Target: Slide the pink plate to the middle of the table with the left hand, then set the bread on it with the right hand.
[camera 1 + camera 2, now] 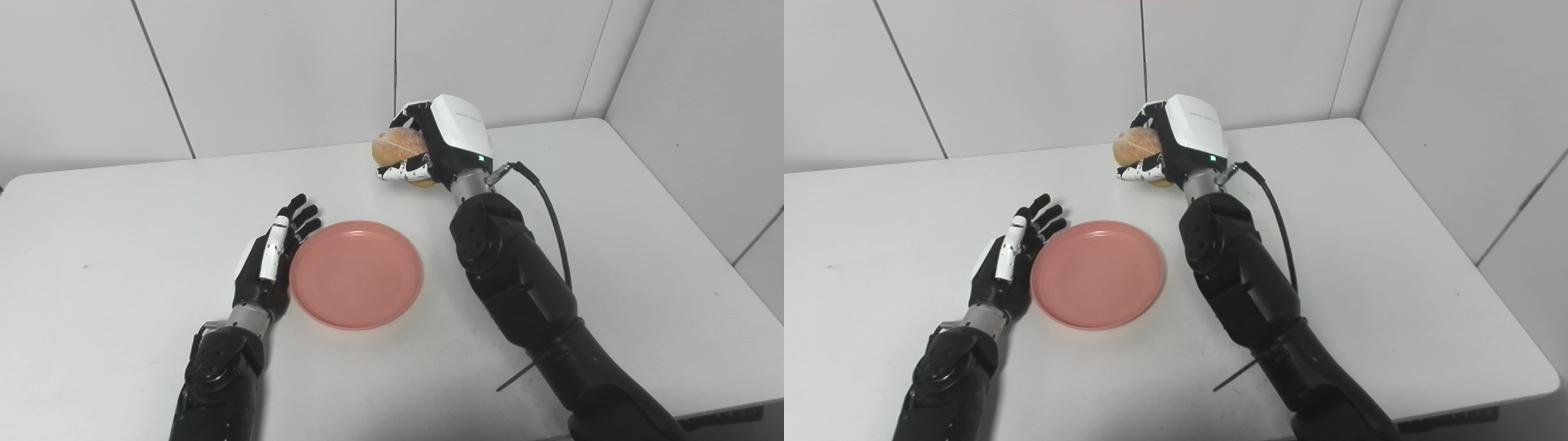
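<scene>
Bread point(397, 146) clasped in right robot hand point(438, 144), left robot hand point(269, 260) spread beside pink plate point(356, 274), hand-shell print unreadable

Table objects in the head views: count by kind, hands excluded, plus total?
Round pink plastic plate, empty, on the white table: 1
Brown crusty bread roll, held in the right hand above the table: 1
Total: 2

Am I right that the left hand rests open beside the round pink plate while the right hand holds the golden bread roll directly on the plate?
Not quite. In the left eye view the right hand holds the golden bread roll in the air beyond the round pink plate, not on it. The left hand does rest open beside it.
</scene>
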{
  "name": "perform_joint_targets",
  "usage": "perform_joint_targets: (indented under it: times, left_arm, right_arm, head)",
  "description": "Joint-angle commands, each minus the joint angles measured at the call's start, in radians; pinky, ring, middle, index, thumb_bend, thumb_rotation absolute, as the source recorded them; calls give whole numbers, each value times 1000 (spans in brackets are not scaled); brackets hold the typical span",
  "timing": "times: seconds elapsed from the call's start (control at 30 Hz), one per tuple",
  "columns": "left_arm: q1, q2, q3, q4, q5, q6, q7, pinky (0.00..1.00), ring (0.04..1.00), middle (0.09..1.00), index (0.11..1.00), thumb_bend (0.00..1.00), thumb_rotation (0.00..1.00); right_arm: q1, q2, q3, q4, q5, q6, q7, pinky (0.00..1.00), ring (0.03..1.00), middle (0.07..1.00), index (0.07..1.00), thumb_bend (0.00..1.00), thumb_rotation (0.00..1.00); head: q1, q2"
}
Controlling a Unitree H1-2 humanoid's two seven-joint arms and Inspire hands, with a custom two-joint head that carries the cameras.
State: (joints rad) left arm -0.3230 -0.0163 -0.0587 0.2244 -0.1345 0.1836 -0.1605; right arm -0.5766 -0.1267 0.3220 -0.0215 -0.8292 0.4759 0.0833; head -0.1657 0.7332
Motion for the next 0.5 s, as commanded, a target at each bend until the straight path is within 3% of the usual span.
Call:
perform_joint_targets:
  times: [0.0, 0.13, 0.43, 0.47]
  left_arm:
    - [-5, -21, -9, 25, 20, 23, 22, 876, 893, 903, 897, 371, 1000]
    - [-8, -37, -13, 31, 37, 14, 50, 871, 887, 898, 892, 369, 1000]
    - [-9, -77, -6, 20, 62, 21, 112, 892, 904, 919, 907, 337, 1000]
    - [-9, -80, -5, 19, 64, 19, 116, 891, 905, 917, 907, 336, 1000]
  right_arm:
    - [-34, 11, 17, -38, -26, -10, 10, 281, 371, 444, 489, 494, 143]
    - [-26, 24, 54, -28, -27, -26, 35, 301, 398, 477, 490, 493, 145]
    - [10, 43, 123, 18, -22, -65, 33, 245, 320, 393, 483, 495, 142]
    - [15, 42, 130, 15, -26, -66, 35, 259, 349, 425, 487, 495, 141]
  head:
    - [21, 4]
    - [59, 9]
    - [109, 22]
    - [109, 22]
